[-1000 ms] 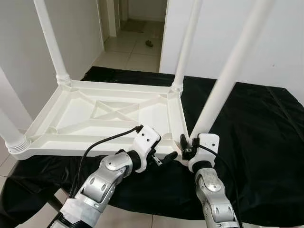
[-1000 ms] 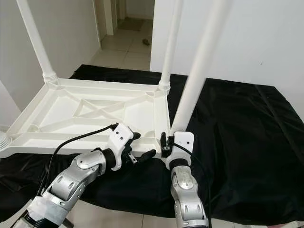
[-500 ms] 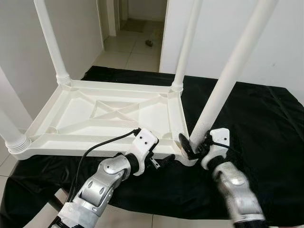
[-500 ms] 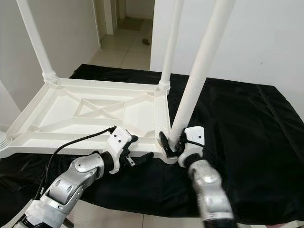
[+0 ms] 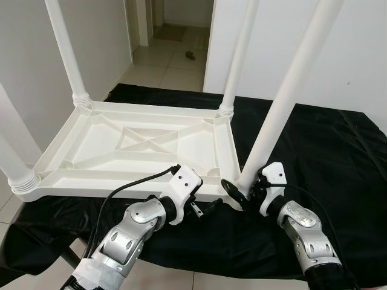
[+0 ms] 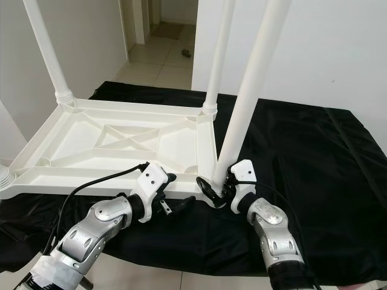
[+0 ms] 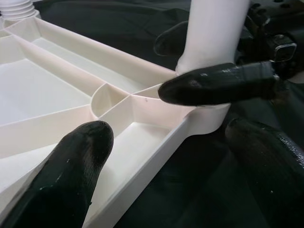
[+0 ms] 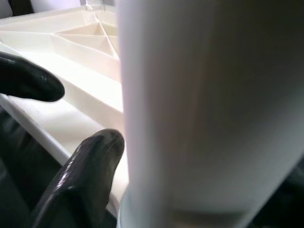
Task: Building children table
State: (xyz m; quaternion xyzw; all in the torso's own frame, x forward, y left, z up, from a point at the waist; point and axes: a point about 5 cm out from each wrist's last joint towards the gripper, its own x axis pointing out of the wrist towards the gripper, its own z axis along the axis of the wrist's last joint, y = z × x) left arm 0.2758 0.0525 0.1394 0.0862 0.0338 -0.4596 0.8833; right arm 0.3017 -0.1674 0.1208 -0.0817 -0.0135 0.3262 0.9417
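Observation:
A white plastic table top [image 5: 145, 142] lies upside down on a black cloth [image 5: 326, 145]. Its legs stand upward. My right gripper [image 5: 245, 190] is open around the base of the near right leg [image 5: 290, 84], at the table's near right corner. One of its fingers [image 7: 218, 83] crosses in front of the leg and the other sits behind it. The leg [image 8: 209, 109] stands right against the right wrist camera. My left gripper [image 5: 202, 202] is open beside that corner. It straddles the table's near rim [image 7: 156, 142] with nothing held.
Three other legs stand at the far left [image 5: 66, 54], far right [image 5: 239, 60] and near left [image 5: 12, 163] corners. The cloth's front edge hangs just below my arms. A doorway [image 5: 175, 30] onto a tiled hallway lies beyond, with white walls on both sides.
My right forearm has swung out to the right, and its gripper has turned around the leg's base. The left gripper has dropped slightly along the rim.

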